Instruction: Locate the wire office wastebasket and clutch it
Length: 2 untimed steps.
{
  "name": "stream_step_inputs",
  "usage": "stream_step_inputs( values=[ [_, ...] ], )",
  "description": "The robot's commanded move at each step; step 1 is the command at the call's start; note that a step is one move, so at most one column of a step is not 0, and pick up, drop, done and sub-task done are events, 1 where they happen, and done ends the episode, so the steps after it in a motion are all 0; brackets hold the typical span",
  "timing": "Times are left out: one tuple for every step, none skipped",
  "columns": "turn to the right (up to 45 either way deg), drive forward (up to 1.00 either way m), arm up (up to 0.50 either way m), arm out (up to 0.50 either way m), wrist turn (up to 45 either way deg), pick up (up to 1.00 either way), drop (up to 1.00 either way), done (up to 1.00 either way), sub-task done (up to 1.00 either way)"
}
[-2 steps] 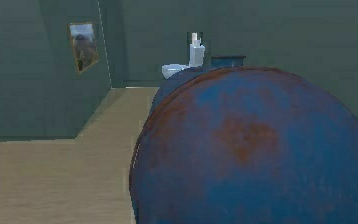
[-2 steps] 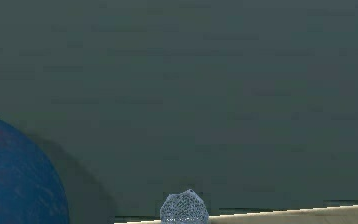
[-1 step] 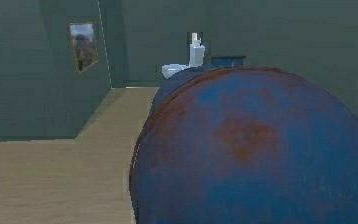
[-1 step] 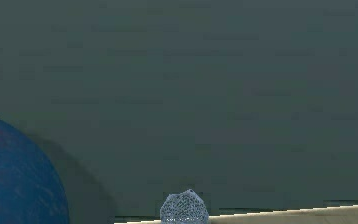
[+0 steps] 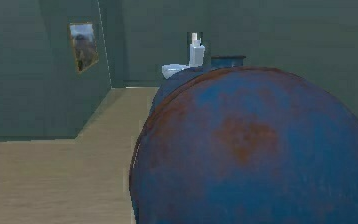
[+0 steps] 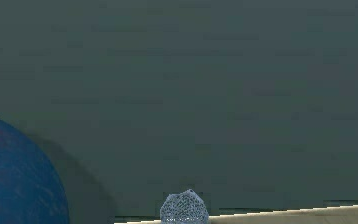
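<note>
A small grey wire-mesh shape (image 6: pixel 184 208), rounded on top, stands at the bottom edge of the arm side view, just right of the middle, against a dark green wall; it looks like a wire wastebasket seen from its top part. Its lower part is cut off by the view's edge.
A large blue rounded object with rust-coloured patches (image 5: pixel 249 145) bulks close in the forward view's right and shows again at the arm side view's lower left (image 6: pixel 17 180). Beyond it a white toilet (image 5: pixel 187 60) stands by the far wall. A framed picture (image 5: pixel 84 46) hangs on the green wall at left. Wooden floor (image 5: pixel 57 180) lies at lower left.
</note>
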Motion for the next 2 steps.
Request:
stream_step_inputs(
  values=[
    [0.0,0.0,0.0,0.0,45.0,0.0,0.0,0.0,0.0],
    [0.0,0.0,0.0,0.0,6.0,0.0,0.0,0.0,0.0]
  ],
)
